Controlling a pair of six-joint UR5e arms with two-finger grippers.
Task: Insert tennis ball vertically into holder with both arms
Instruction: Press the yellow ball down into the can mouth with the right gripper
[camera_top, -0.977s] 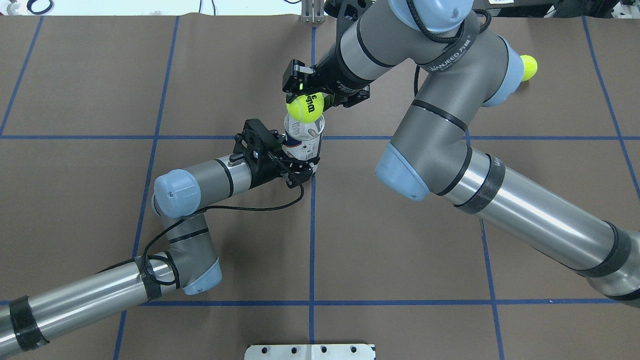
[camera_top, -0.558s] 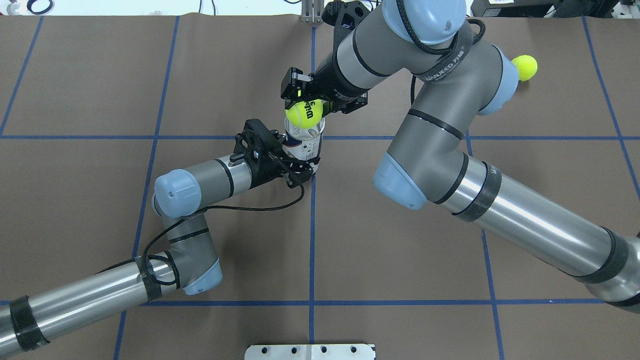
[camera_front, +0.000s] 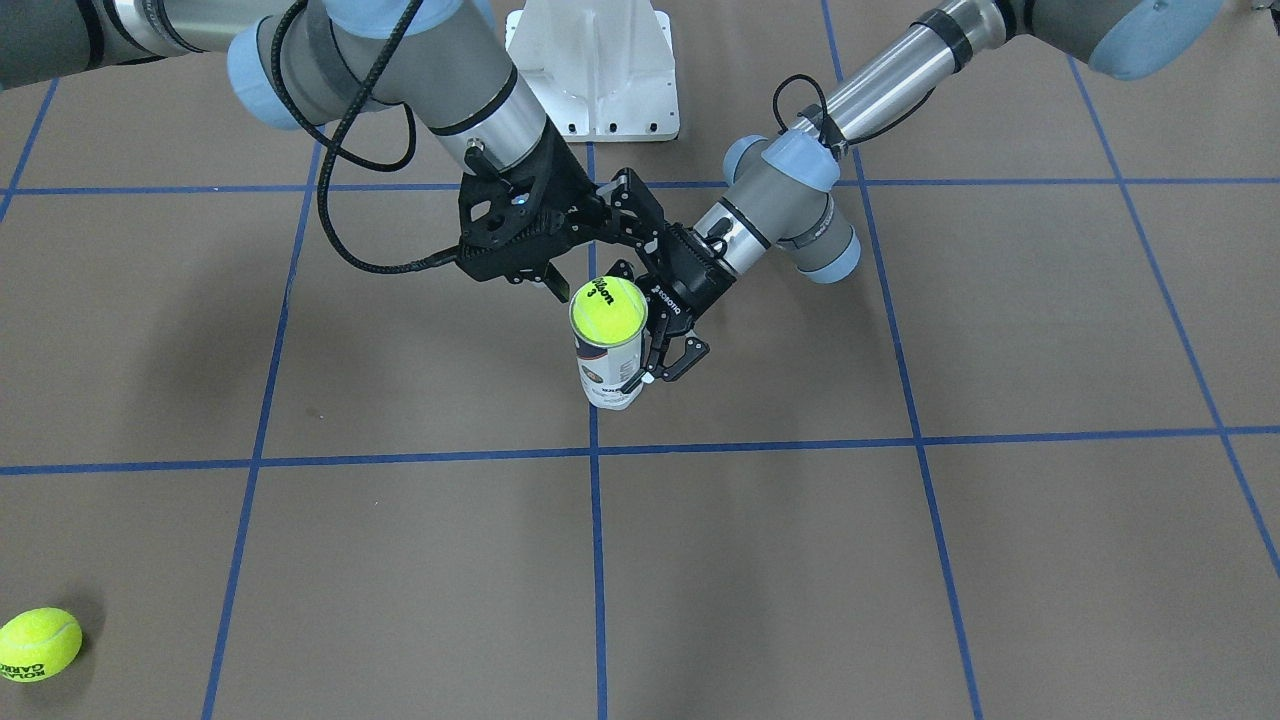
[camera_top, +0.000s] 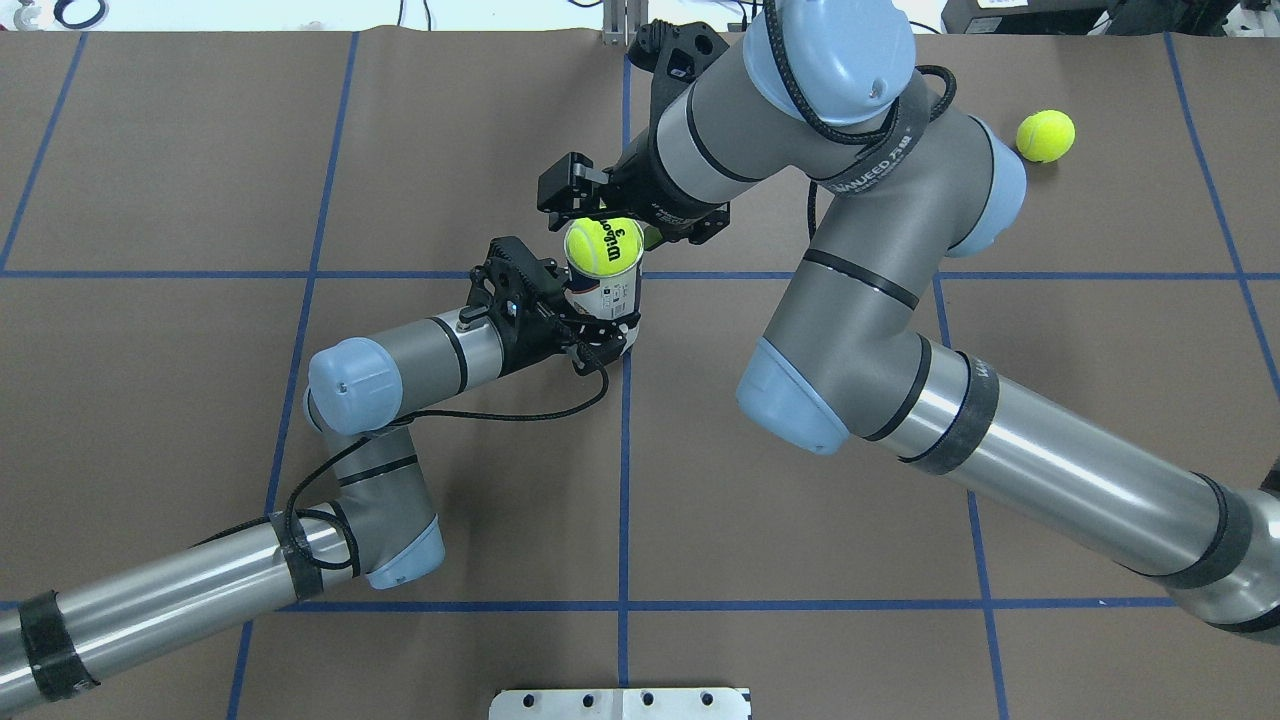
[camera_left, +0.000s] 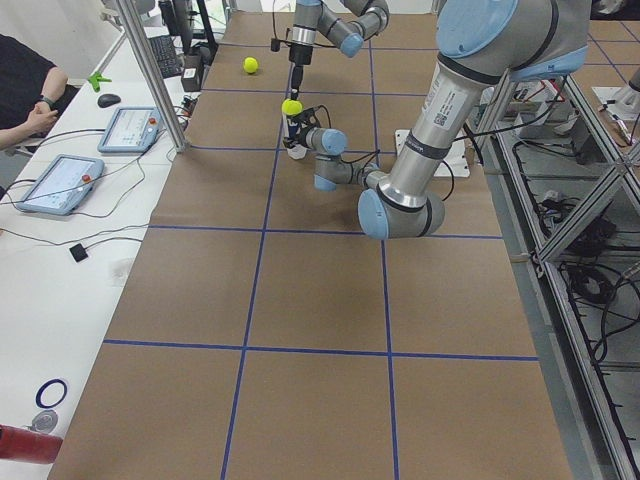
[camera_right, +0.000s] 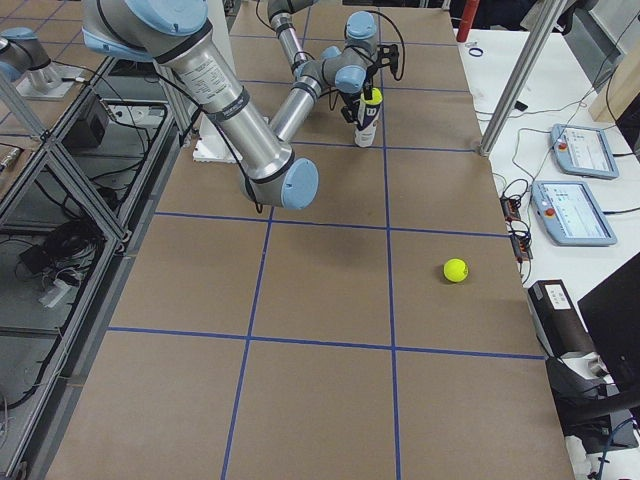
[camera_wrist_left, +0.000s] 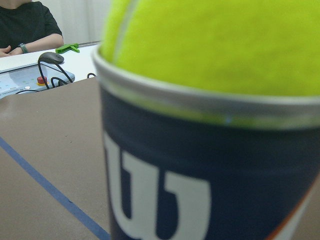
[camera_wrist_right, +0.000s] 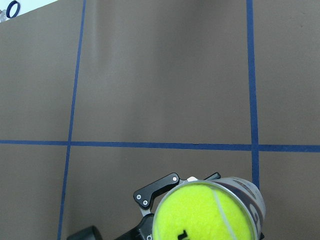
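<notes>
On your left, the left tool is clamped on the clear plastic holder — upright on the brown bench, navy label with a white "W". A fuzzy yellow tennis ball, printed "Wilson 3", sits in its silvery rim. The right tool, open, does not grip it. Far right lies a spare ball.

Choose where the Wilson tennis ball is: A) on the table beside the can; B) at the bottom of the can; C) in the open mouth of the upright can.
C: the Wilson tennis ball sits in the rim of the upright tennis-ball can, its top above the rim.
</notes>
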